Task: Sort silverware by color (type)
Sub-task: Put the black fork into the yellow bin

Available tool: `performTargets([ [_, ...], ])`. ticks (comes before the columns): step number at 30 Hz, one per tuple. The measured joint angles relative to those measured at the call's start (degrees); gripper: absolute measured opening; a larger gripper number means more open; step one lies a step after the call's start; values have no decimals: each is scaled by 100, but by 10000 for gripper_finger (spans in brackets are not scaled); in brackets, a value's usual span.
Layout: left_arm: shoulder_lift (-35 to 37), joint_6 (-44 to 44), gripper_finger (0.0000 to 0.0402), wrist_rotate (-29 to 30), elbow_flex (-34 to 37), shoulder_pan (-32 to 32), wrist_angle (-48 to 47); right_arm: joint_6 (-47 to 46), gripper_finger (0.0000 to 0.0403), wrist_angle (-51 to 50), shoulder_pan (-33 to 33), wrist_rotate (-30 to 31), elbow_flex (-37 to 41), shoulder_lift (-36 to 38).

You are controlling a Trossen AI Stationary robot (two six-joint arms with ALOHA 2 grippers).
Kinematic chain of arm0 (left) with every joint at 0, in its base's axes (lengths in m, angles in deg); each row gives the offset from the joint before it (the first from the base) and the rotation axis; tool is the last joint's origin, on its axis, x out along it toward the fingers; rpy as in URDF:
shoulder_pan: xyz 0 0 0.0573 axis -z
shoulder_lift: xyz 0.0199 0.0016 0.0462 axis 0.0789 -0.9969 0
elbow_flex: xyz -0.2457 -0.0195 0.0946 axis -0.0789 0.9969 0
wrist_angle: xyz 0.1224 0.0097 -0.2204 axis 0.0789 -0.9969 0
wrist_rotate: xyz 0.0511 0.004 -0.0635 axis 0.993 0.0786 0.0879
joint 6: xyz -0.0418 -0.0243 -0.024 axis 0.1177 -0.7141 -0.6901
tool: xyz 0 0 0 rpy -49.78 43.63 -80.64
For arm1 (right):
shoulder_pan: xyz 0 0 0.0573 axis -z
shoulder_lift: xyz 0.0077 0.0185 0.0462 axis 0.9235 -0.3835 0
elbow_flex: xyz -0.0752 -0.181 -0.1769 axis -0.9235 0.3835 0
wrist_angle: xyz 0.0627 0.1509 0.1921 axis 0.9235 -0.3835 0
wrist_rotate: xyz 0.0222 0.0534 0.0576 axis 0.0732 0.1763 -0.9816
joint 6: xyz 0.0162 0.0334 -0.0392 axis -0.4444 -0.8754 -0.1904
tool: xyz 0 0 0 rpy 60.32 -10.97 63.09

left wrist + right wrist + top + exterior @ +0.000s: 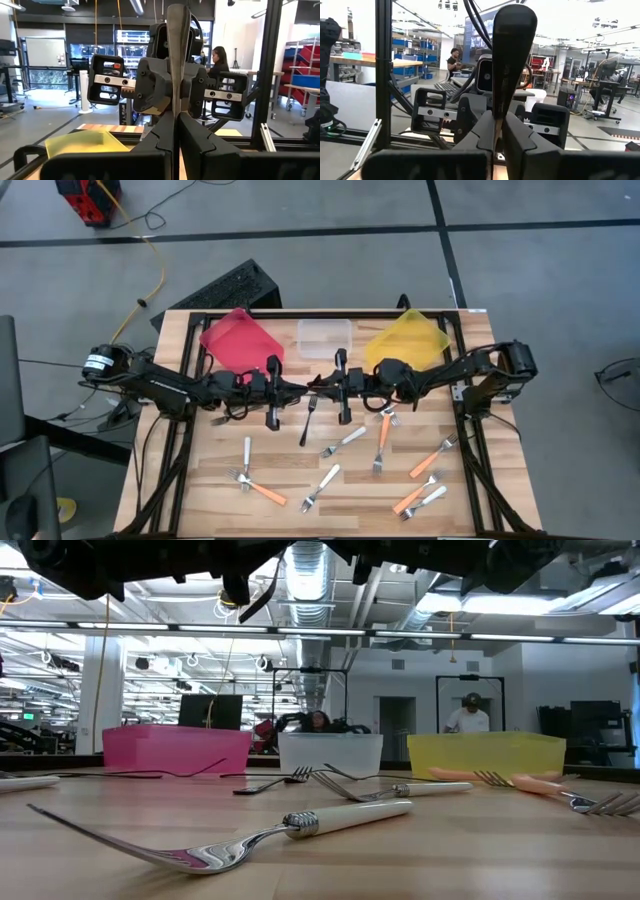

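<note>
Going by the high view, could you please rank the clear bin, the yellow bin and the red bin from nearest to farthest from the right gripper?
From the right gripper, mid-table:
1. Clear bin, just behind it.
2. Yellow bin, rear right.
3. Red bin, rear left, farthest.

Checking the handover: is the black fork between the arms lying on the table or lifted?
Lying on the table: the black fork is below both closed tools.

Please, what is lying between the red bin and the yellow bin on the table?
The clear bin sits between the red bin and the yellow bin; both the high and low views show it.
</note>
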Motion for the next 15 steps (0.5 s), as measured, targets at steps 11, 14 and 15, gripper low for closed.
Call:
performTargets([
  [11, 50, -100, 101, 69, -2, -2, -233, -38, 37, -153, 121, 172, 4, 216],
  [14, 156, -93, 144, 180, 0, -2, -362, -85, 37, -458, 230, 175, 11, 417],
  [15, 236, -132, 157, 316, 0, 0, -452, -77, 37, -618, 274, 204, 11, 519],
])
